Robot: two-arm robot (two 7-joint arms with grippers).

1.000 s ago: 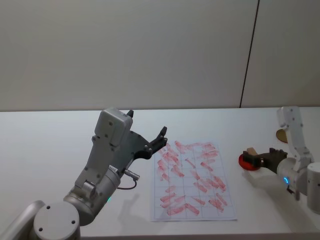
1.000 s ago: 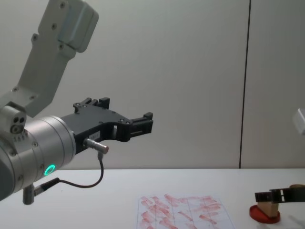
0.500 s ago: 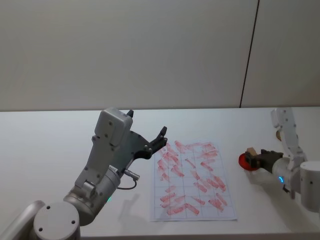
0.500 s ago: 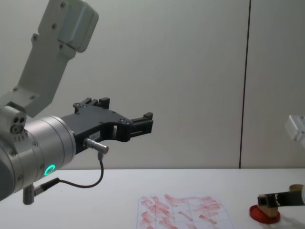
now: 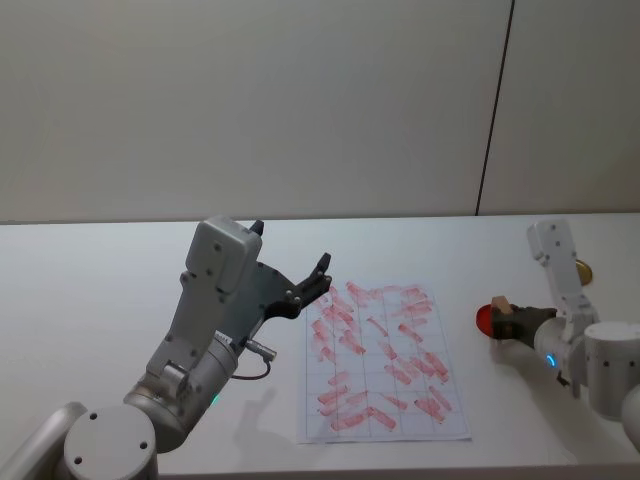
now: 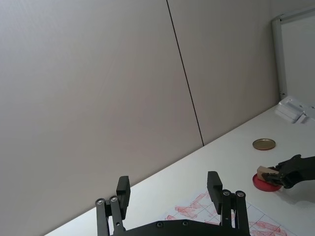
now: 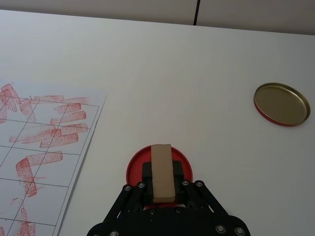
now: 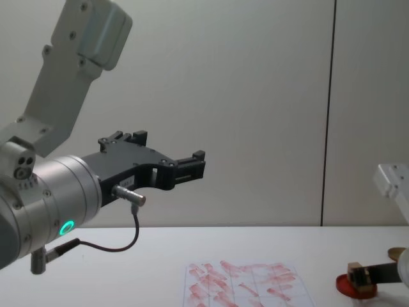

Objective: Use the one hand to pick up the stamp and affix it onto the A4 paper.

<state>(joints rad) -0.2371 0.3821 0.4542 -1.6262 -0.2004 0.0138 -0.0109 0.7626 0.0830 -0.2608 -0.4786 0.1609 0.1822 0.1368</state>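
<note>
- Since a second ago, the right arm's white upper link has swung closer to the A4 paper [image 5: 380, 360], while the stamp [image 5: 503, 305] has stayed over the red ink pad [image 5: 486, 318].
- Right of the A4 paper, just apart from its right edge, the right gripper [image 7: 162, 181] clasps the small wooden stamp between its two black fingers, which press on the block's long sides.
- Under the stamp sits the round red ink pad. Whether the stamp's face rests on the pad or hangs just above it cannot be told.
- The A4 paper lies flat on the white table [image 5: 100, 270], its faint grid already crowded with red stamp marks.
- Above the paper's far left corner, the left gripper [image 5: 292, 248] is parked in the air with its fingers spread wide and nothing between them.
- Farther right of the paper and farther back than the ink pad, a gold lid [image 7: 281, 104] lies on the table.
- Judged from this, the step in hand is inking. It would go best with a straight lift off the pad, the inked face kept level while it is carried across to the paper, a flat press onto a less crowded cell, and a straight lift away to avoid a smear.
</note>
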